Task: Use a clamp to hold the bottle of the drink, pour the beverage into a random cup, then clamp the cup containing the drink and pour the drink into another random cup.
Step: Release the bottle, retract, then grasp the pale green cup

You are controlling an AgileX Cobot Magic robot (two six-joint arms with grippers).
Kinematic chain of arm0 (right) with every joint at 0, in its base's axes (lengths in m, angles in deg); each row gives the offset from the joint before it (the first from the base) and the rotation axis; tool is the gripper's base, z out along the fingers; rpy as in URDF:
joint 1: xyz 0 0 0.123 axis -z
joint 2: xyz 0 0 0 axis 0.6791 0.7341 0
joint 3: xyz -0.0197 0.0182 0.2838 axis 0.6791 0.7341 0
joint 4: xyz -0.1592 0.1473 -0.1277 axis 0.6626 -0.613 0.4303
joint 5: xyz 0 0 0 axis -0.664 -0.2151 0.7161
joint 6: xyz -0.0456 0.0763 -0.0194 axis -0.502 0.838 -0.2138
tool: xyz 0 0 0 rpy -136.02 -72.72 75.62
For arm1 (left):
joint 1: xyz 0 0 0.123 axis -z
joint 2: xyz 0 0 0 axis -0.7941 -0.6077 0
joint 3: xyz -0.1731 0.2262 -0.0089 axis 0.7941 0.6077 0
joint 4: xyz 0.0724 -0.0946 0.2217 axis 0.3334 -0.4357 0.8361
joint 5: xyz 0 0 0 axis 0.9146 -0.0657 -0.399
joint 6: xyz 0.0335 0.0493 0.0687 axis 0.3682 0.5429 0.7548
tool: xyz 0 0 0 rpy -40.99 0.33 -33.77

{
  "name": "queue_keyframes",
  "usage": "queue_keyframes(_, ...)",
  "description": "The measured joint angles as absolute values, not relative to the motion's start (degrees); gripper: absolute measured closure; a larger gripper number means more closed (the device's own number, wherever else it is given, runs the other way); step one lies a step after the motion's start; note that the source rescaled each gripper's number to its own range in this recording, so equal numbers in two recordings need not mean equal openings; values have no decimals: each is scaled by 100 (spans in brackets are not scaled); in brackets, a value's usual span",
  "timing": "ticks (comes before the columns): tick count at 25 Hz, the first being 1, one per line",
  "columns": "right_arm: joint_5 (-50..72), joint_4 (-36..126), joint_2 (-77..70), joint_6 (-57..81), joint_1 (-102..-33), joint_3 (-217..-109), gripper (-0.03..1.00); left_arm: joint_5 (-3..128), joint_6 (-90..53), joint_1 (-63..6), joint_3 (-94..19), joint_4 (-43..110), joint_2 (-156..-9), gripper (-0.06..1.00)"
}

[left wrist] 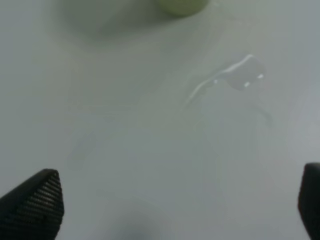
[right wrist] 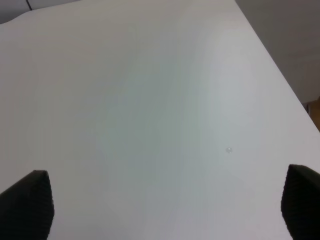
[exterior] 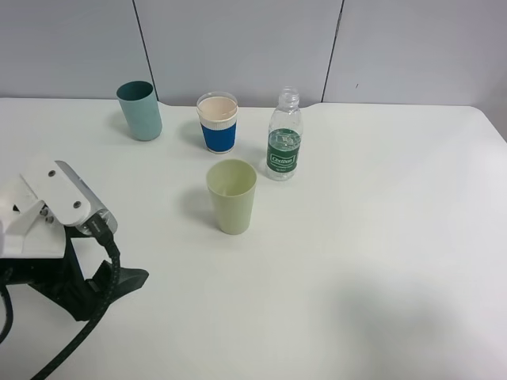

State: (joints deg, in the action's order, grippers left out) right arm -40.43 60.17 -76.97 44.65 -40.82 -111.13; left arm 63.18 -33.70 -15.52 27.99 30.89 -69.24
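Hovering: left end effector (left wrist: 172,205) low over the table (exterior: 380,261) at the near-left corner, jaws wide apart, nothing between them.
right end effector (right wrist: 165,205): not in the exterior view; its wrist view shows the jaws apart over bare table, nothing held.
wet patch (left wrist: 240,75): clear streak on the table ahead of the left end effector, short of the pale green cup.
pale green cup (exterior: 232,195): nearest cup, upright, mid-table. Can't tell if there's anything in it.
bottle (exterior: 283,136): upright on the table, behind and to the right of the pale green cup, just beside the blue cup. Neck looks uncapped.
bottle handling: my read is thin clear plastic, light, dents under a hard pinch, glossy label likely slick. With the neck open, a squeeze could push liquid out.
bottle grip: take it on the green label band mid-body, moderate force, and keep it vertical until it is over a cup.
bottle vs end effectors: well apart from both. From the left end effector it sits ahead and to the right, with the pale green cup roughly on the direct line, so go round that or come in from the right side.
blue cup (exterior: 218,123): white rim, upright, left of the bottle. Contents unclear.
teal cup (exterior: 140,110): farthest left, near the back edge, well apart from the bottle.
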Motion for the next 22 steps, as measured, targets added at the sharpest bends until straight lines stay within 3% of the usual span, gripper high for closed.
queue_keyframes(12,-4043,6017,-7697,4465,-4082,-11113,2,3383,-3509,-1547,3212,3475,-8433,11)
queue_keyframes(22,-4043,6017,-7697,4465,-4082,-11113,2,766,-4902,-1547,3237,4296,-10164,11)
